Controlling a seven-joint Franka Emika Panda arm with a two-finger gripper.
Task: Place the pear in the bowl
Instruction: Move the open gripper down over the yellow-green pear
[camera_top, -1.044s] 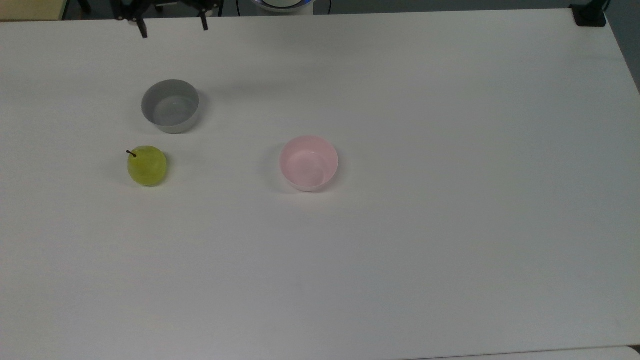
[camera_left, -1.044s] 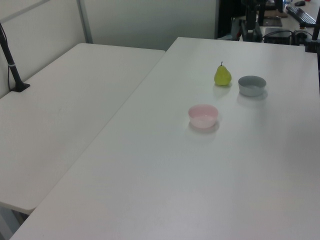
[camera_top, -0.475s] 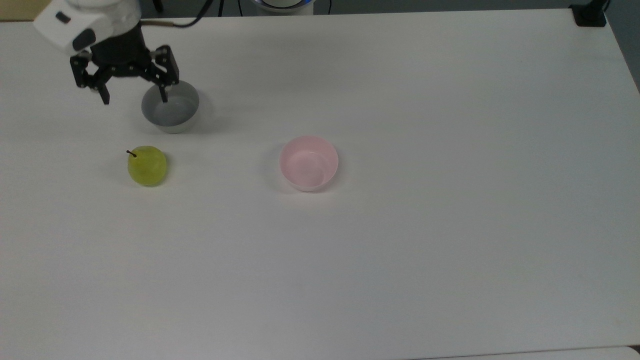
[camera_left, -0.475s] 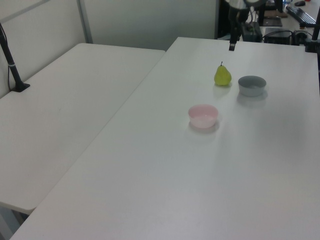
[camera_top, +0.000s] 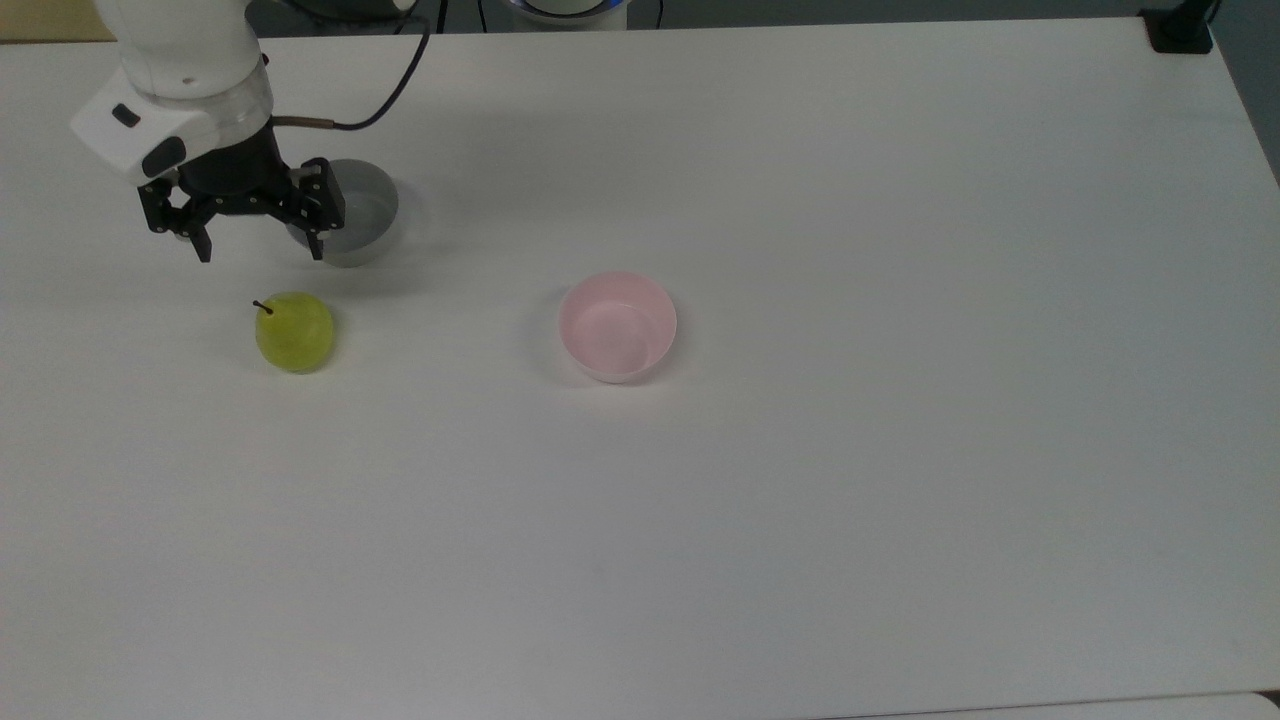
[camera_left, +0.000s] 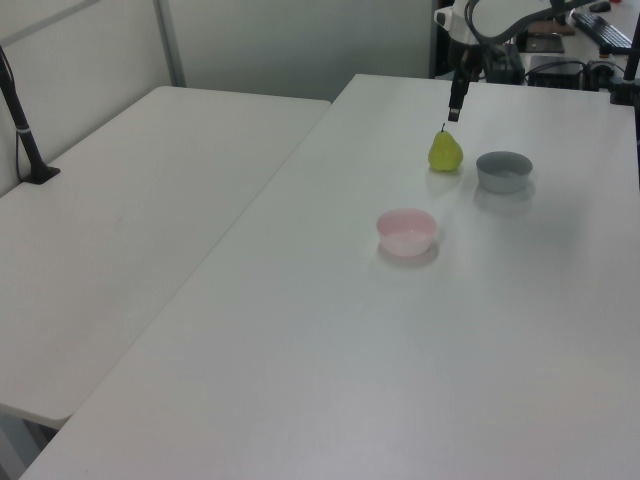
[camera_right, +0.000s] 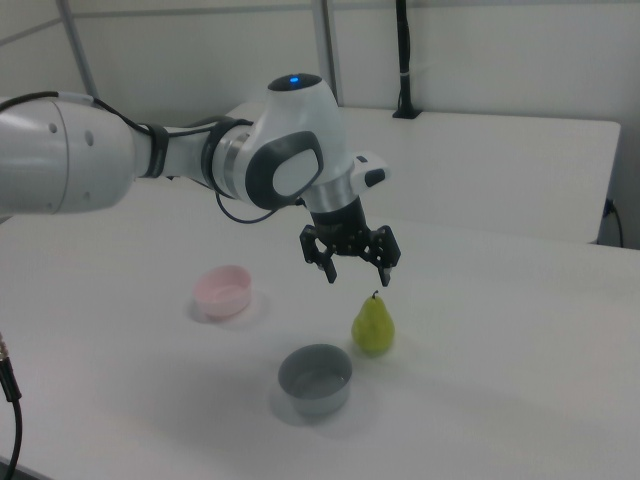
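White tabletop, plain, with a second pale table alongside in the left view.

Item 1 — small round yellow-green pear with short dark stem, upright on the tabletop, untouched.

Item 2 — small round pale pink plastic bowl, empty, well apart from the pear toward the top view's right.

Item 3 — small round grey bowl, near the pear, partly behind the arm.

Item 4 — black two-finger gripper, jaws spread wide, holding nothing. Since 1 second ago it has travelled from the tabletop's far edge to just short of the pear; approach nearly done, grasp not yet begun.

Obstruction: grey bowl sits close beside the descent path; route to the pink bowl looks free.
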